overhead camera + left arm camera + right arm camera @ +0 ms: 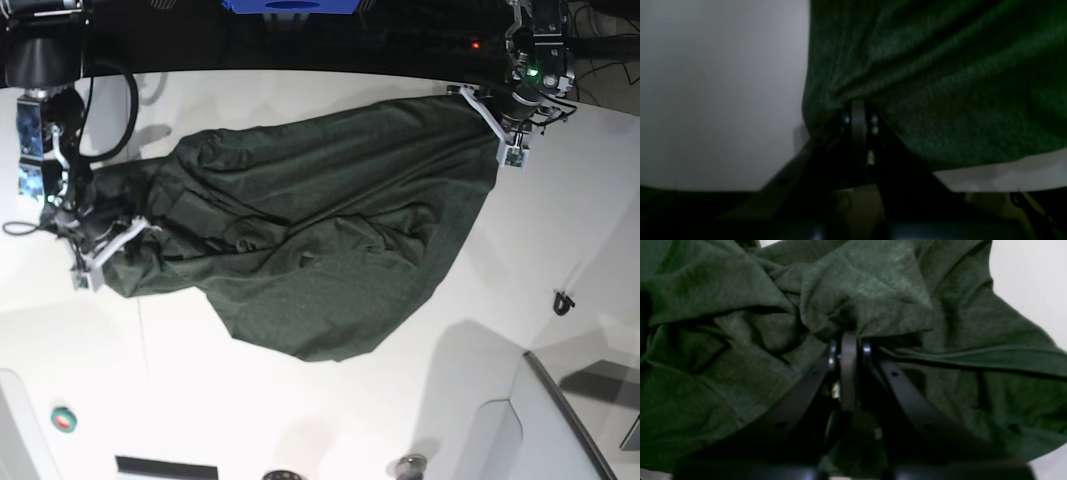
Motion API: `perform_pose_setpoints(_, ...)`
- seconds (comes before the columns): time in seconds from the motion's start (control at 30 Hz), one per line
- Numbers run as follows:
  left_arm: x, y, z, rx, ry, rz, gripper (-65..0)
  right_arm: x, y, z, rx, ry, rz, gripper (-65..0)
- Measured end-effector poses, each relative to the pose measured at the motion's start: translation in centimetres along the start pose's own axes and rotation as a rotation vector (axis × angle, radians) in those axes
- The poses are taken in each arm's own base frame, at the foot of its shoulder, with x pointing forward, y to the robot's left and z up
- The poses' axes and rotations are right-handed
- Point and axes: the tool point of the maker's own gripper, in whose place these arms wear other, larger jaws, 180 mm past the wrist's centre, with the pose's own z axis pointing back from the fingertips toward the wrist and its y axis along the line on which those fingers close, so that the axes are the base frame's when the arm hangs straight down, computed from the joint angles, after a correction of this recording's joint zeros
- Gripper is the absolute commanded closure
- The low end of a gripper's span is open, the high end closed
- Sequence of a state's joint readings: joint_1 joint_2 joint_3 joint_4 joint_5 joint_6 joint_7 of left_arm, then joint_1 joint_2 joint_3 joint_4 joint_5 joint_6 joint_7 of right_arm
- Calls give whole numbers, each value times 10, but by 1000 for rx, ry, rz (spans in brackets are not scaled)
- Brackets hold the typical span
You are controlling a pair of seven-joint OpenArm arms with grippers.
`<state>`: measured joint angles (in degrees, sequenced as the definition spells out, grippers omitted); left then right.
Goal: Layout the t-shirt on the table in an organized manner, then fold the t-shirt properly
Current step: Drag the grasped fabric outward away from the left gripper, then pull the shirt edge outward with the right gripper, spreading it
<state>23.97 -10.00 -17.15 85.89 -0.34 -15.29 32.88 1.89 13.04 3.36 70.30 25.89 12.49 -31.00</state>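
**Both grippers pinching the shirt, cloth stretched across the table**

I see the shirt (pixel 320 250) spread in a long, wrinkled band across the far half of the table (pixel 300 420), running from the left edge toward the far right corner. Its lower hem sags in a rounded lobe toward the middle of the tabletop, and deep folds bunch up at the left end.

My left gripper (pixel 858 115) sits at the far right corner in the base view. Its jaws are pressed together on the shirt's edge, with cloth fanning out in tight creases from the pinch point and bare white tabletop beside it.

My right gripper (pixel 848 343) is at the left edge in the base view, jaws closed on a gathered wad of fabric. Through its wrist camera the cloth fills nearly the whole view, heaped in thick crumpled folds around the fingertips, with only a sliver of table showing at the upper right.
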Motion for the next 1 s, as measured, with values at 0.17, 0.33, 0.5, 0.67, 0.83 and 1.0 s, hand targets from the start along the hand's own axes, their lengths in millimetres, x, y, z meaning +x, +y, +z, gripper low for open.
perform_pose_setpoints(0.17,2,11,-8,4,-55,27,0,69,-23,8,-42,-115,44,-5)
perform_pose_setpoints(0.33,2,17,-8,5,-67,19,0,106,-59,-10,-96,-133,-23,-41)
perform_pose_setpoints(0.5,-12,19,3,23,-16,-19,0,141,-100,-16,-177,-332,-104,-386)
perform_pose_setpoints(0.67,-15,20,11,37,45,-49,0,156,-128,-4,-241,-344,-114,-345)
perform_pose_setpoints(0.83,-3,18,22,38,17,-54,0,127,-110,21,-216,-304,9,-167)
perform_pose_setpoints(1.0,19,43,32,111,-44,-30,0,30,-67,24,-134,-139,53,-20)
